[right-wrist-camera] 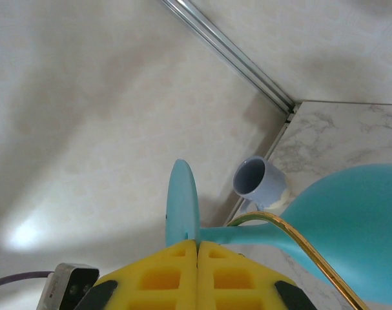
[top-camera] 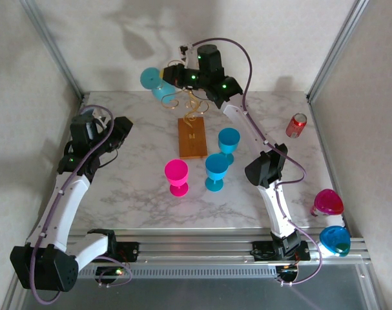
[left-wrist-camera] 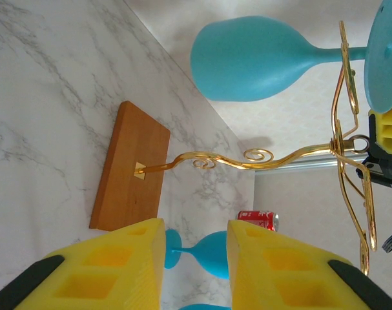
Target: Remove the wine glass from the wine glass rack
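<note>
One teal plastic wine glass [top-camera: 152, 80] is what you're after, and it's not off yet. Start at the left: your left gripper [left-wrist-camera: 196, 231] hovers at the left side of the white marble table [top-camera: 137, 206]. Its yellow fingers are spread apart with nothing between them, and it looks across at the stand.

Next over, the glass hangs upside down, high at the back, bowl pointing down. Its stem rests in a curled arm of the thin gold wire rack on an orange-brown wooden base [left-wrist-camera: 131, 168].

Right at the flat foot [right-wrist-camera: 183, 200], your right gripper [right-wrist-camera: 197, 247] has its pads pressed together. The foot's thin rim runs down into the seam, and that reads as a pinch on the glass.

So the reach and the grab look done. Sliding it out of the scroll and carrying it clear are what's left. In front of the base stand a pink plastic goblet [top-camera: 177, 175] and two blue ones, and far right sits a red drinks can [top-camera: 296, 124].
</note>
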### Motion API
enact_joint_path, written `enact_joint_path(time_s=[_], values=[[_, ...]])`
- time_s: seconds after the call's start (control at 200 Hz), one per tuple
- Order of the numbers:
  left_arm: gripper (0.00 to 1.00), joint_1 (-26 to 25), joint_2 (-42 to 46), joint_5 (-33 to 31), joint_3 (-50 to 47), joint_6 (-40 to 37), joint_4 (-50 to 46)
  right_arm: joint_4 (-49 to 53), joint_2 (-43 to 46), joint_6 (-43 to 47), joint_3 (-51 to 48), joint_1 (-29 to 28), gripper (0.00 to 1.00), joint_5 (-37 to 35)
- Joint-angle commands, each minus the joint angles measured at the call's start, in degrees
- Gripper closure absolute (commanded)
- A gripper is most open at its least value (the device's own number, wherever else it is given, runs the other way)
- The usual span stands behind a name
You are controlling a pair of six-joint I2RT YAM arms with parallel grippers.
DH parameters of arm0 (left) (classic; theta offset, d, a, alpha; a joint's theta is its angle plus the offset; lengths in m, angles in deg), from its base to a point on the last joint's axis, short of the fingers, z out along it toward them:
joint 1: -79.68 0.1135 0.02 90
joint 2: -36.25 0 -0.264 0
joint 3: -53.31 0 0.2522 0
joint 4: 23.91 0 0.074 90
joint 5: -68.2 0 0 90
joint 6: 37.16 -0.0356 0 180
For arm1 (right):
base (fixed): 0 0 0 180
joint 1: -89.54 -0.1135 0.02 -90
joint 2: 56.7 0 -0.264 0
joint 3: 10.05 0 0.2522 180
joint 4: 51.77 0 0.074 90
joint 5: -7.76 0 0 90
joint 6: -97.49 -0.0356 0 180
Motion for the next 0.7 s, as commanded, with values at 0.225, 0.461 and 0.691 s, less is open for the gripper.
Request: enact_joint_path(time_s=[0.225,0.461,0.691], values=[[0.7,0.47,1.43,0.82,-0.79,0.71,1.42,-1.63,2.47,-0.84,-0.47,0.88,1.0,-0.55],[0.7,0.47,1.52,0.98,-0.79,0.94,1.37,-1.55,4.13,-0.34,-2.81,1.21,1.0,-2.86],[0.7,0.46,1.69,0.91,-0.79,0.88,1.36,-3.04,6.61,0.02,-6.3,1.67,1.0,-3.92]])
